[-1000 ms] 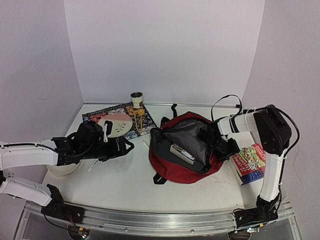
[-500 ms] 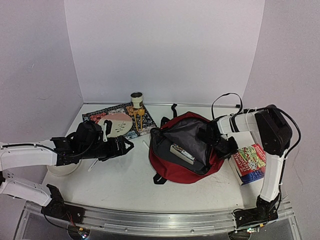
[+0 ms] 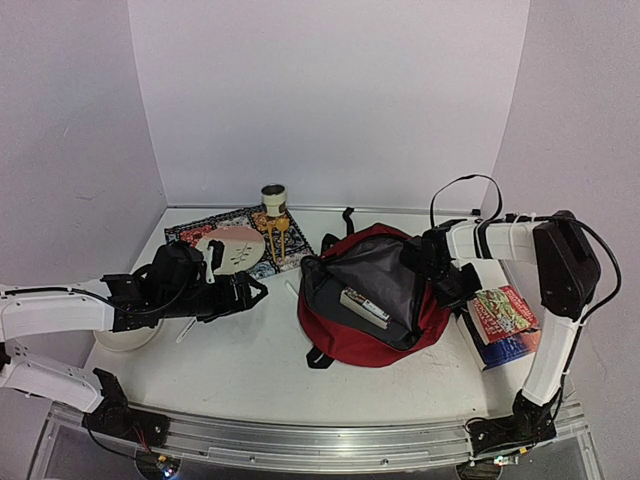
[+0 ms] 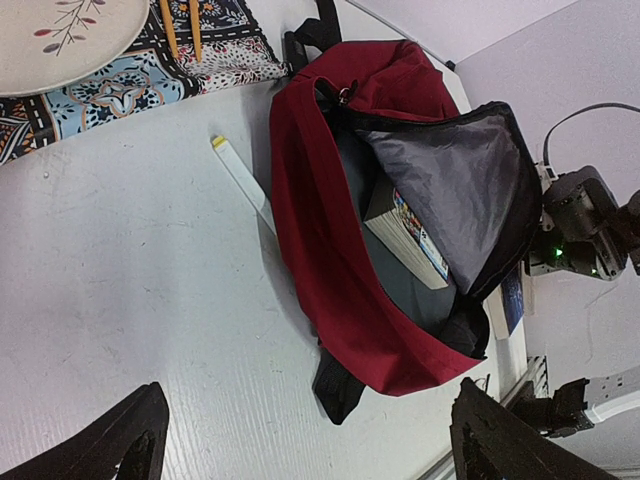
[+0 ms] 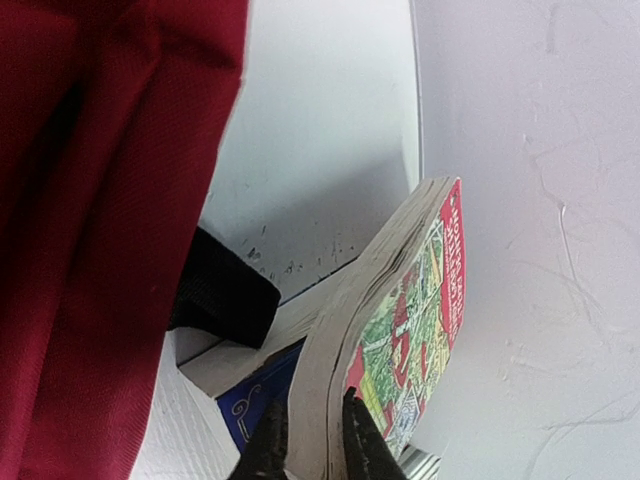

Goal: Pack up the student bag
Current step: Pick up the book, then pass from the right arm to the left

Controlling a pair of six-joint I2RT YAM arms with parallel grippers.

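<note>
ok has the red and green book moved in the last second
Yes: the red and green book has tipped up and shifted toward the back wall, uncovering more of the blue book below.

Pale booth, even light.
White table (image 3: 250, 365) boxed by lilac-tinted walls (image 3: 330, 100), metal rail (image 3: 300, 445) along its near edge.

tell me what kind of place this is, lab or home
Probably a robot lab booth, not a home: plain lilac walls box in a white table, and a metal rail carries the left arm base and right arm base.
</note>
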